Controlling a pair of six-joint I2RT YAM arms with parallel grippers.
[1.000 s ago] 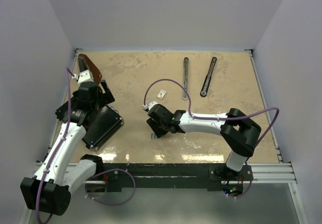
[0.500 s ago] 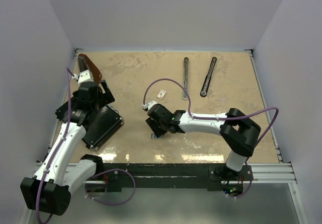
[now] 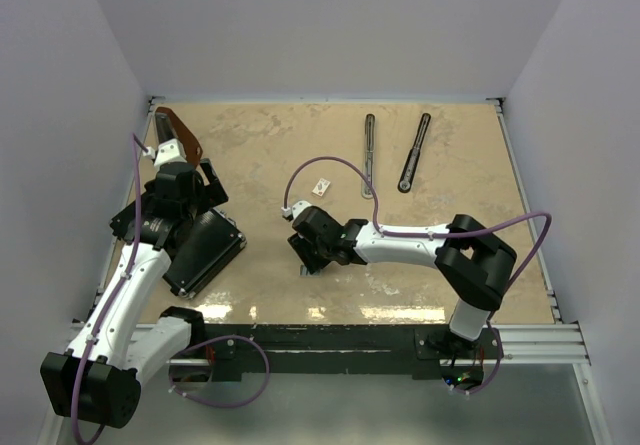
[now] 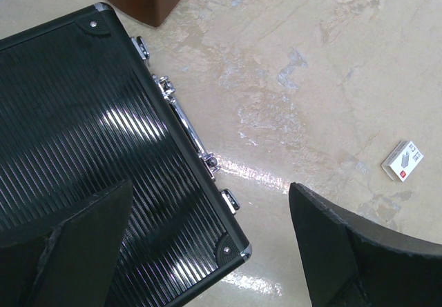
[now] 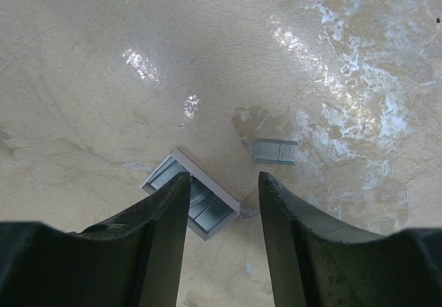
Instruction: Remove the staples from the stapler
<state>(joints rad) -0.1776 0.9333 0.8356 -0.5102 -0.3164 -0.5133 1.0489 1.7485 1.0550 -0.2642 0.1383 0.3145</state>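
The right gripper [image 5: 222,183] hangs narrowly open and empty over a white tray [image 5: 204,212]. The staples [image 5: 275,151] lie just beside it on the worktop [image 5: 103,79], with the stapler [image 3: 414,153] well apart. If it closes here, it could shove the tray and scatter that thin strip.

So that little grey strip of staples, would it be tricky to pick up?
Probably. The staple strip lies flat on the glossy table, so it may slide rather than lift. It looks tiny and thin, so likely very light and apt to snap if squeezed.
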